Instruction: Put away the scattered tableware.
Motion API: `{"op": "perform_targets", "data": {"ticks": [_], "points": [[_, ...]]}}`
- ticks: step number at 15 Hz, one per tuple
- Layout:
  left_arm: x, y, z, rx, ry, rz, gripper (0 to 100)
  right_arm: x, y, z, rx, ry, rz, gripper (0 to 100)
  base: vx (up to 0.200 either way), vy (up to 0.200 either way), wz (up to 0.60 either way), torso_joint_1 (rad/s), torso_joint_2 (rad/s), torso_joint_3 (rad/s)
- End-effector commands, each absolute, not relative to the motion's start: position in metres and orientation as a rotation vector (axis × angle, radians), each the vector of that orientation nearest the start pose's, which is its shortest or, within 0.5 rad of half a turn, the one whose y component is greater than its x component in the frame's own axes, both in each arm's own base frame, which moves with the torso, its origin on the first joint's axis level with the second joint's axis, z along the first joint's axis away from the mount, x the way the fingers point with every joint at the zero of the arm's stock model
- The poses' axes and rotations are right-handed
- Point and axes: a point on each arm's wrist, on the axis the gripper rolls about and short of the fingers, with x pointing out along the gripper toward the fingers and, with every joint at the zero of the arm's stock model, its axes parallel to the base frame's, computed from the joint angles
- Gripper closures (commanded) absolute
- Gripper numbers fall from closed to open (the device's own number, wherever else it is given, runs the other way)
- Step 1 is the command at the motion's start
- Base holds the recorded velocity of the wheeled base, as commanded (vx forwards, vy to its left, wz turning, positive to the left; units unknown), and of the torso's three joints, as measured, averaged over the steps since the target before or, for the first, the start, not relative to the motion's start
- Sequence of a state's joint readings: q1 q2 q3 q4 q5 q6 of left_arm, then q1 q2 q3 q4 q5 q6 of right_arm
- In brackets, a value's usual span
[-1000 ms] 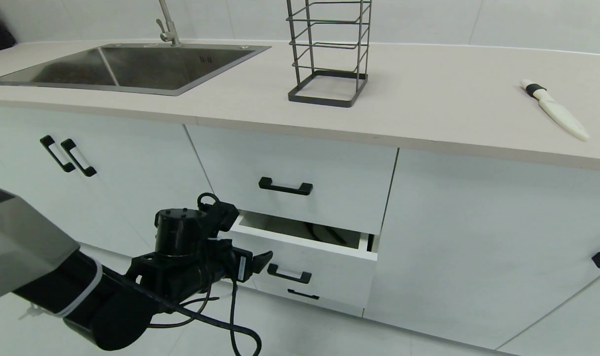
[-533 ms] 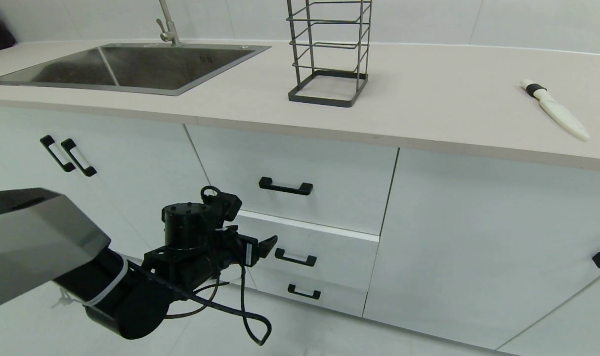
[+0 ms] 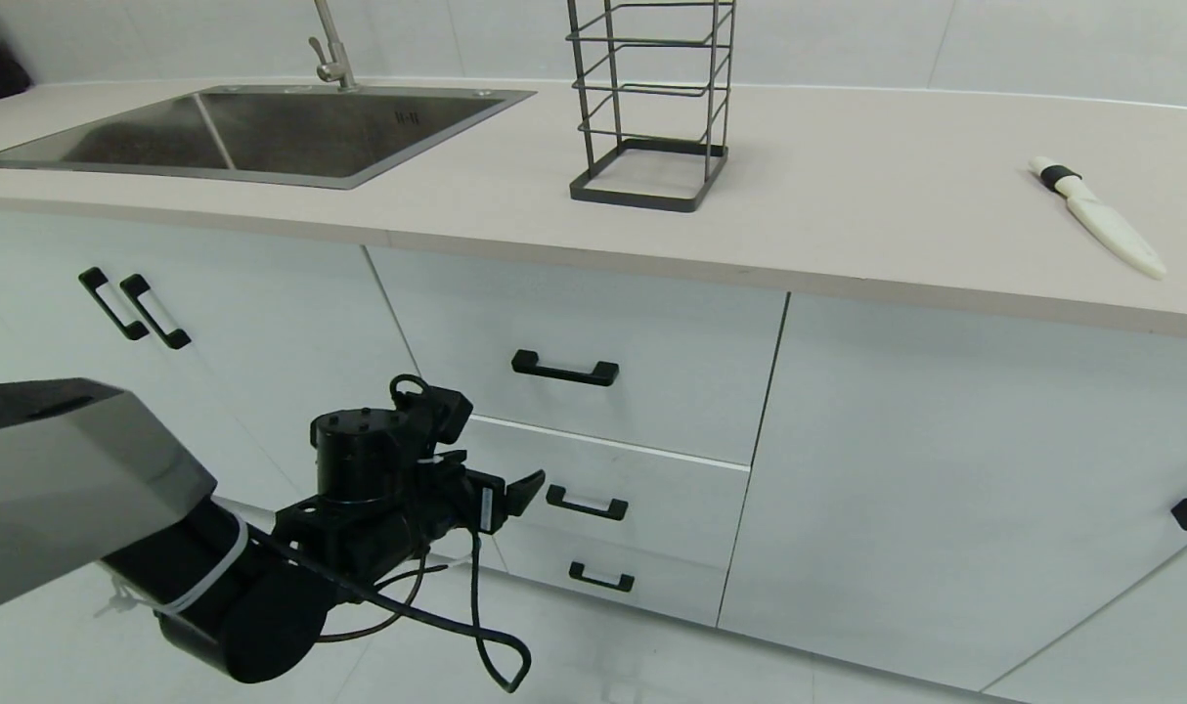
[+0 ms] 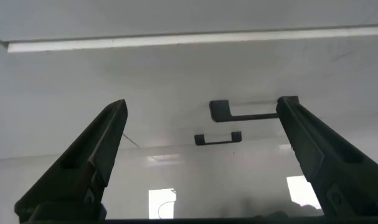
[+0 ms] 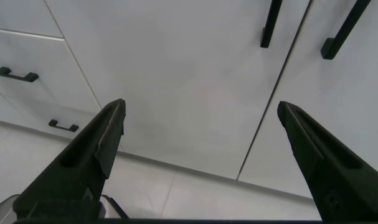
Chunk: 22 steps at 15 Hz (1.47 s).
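A white knife [image 3: 1097, 217] with a black band lies on the counter at the far right. My left gripper [image 3: 528, 486] hovers low in front of the cabinet, just left of the middle drawer's black handle [image 3: 586, 506]. That drawer [image 3: 652, 489] sits flush with the cabinet front. In the left wrist view the gripper [image 4: 202, 107] is open, and the handle [image 4: 251, 111] sits between its fingers, farther off. My right gripper [image 5: 201, 106] is open and holds nothing, facing white cabinet doors [image 5: 195, 87].
A black wire rack [image 3: 652, 108] stands on the counter [image 3: 848, 196] at the middle back. A steel sink [image 3: 261, 127] with a tap is at the back left. Top drawer handle [image 3: 565, 370] and bottom drawer handle [image 3: 601, 578] flank the middle one. Black door handles [image 5: 271, 25] are ahead of the right gripper.
The middle drawer, open a second ago with dark items inside, is now shut. My left gripper moved forward with it, then drew back slightly.
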State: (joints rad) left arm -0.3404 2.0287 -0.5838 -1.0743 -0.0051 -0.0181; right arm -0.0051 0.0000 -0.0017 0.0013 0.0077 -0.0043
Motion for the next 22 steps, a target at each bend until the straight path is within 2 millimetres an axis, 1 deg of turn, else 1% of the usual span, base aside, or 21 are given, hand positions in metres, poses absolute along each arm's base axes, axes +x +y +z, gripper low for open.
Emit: {"op": "perform_targets", "data": {"ticks": [1,3,4,5,6,7,8,9,10,11,12,13,15,17,18,19,20,22], "points": [[0.289,-0.103,0.082,0.036,0.333,-0.340,0,-0.023,0.000,0.076,-0.005,0.002,0.003,0,0.000,0.000,0.00,0.000,0.00,0.000],[0.259,-0.093,0.097,0.025,0.301,-0.359,0,-0.023,0.000,0.076,-0.005,0.000,0.003,0,0.000,0.000,0.00,0.000,0.00,0.000],[0.223,-0.082,0.112,0.017,0.267,-0.375,0,-0.023,0.000,0.076,-0.005,0.000,0.003,0,0.000,0.000,0.00,0.000,0.00,0.000],[0.201,-0.074,0.122,0.014,0.230,-0.379,0,-0.023,0.000,0.076,-0.005,0.000,0.003,0,0.000,0.000,0.00,0.000,0.00,0.000],[0.164,-0.060,0.137,0.001,0.144,-0.384,0,-0.023,0.000,0.076,-0.005,0.000,0.005,0,0.000,0.000,0.00,0.000,0.00,0.000],[0.141,-0.052,0.144,-0.007,0.088,-0.385,0,-0.023,0.000,0.076,-0.005,0.000,0.003,0,0.000,0.000,0.00,0.000,0.00,0.000],[0.135,-0.050,0.146,-0.008,0.072,-0.386,0,-0.023,0.000,0.076,-0.005,0.002,0.003,0,0.000,0.000,0.00,0.000,0.00,0.000],[0.092,-0.034,0.148,0.002,-0.005,-0.383,0,-0.023,0.000,0.076,-0.005,0.000,0.002,0,0.000,0.000,0.00,0.000,0.00,0.000],[0.081,-0.029,0.147,0.018,-0.018,-0.379,0,-0.023,0.000,0.076,-0.005,0.002,0.003,0,0.000,0.000,0.00,0.000,0.00,0.000],[0.058,-0.018,0.144,0.051,-0.041,-0.330,0,-0.023,0.000,0.076,-0.005,-0.002,0.003,0,0.000,0.000,0.00,0.000,0.00,0.000],[0.046,-0.014,0.141,0.066,-0.057,-0.306,0,-0.023,0.000,0.076,-0.006,0.000,0.005,0,0.000,0.000,0.00,0.000,0.00,0.000],[0.028,-0.008,0.132,0.082,-0.066,-0.275,0,-0.023,0.000,0.076,-0.008,-0.002,0.005,0,0.000,0.000,0.00,0.000,0.00,0.000],[0.003,-0.001,0.111,0.083,-0.039,-0.224,0,-0.023,0.000,0.075,-0.006,0.002,0.003,0,0.000,0.000,0.00,0.000,0.00,0.000],[-0.010,0.001,0.091,0.080,0.023,-0.207,0,-0.023,0.000,0.076,-0.006,0.000,0.003,0,0.000,0.000,0.00,0.000,0.00,0.000],[-0.016,0.002,0.077,0.068,0.088,-0.194,0,-0.023,0.000,0.076,-0.006,0.000,0.003,0,0.000,0.000,0.00,0.000,0.00,0.000],[-0.015,0.002,0.077,0.045,0.096,-0.192,0,-0.023,0.000,0.076,-0.006,0.000,0.003,0,0.000,0.000,0.00,0.000,0.00,0.000],[-0.015,0.002,0.078,0.036,0.094,-0.147,0,-0.023,0.000,0.076,-0.005,0.000,0.003,0,0.000,0.000,0.00,0.000,0.00,0.000],[-0.017,0.001,0.077,0.075,0.079,-0.024,0,-0.023,0.000,0.076,-0.005,0.000,0.003,0,0.000,0.000,0.00,0.000,0.00,0.000]]}}
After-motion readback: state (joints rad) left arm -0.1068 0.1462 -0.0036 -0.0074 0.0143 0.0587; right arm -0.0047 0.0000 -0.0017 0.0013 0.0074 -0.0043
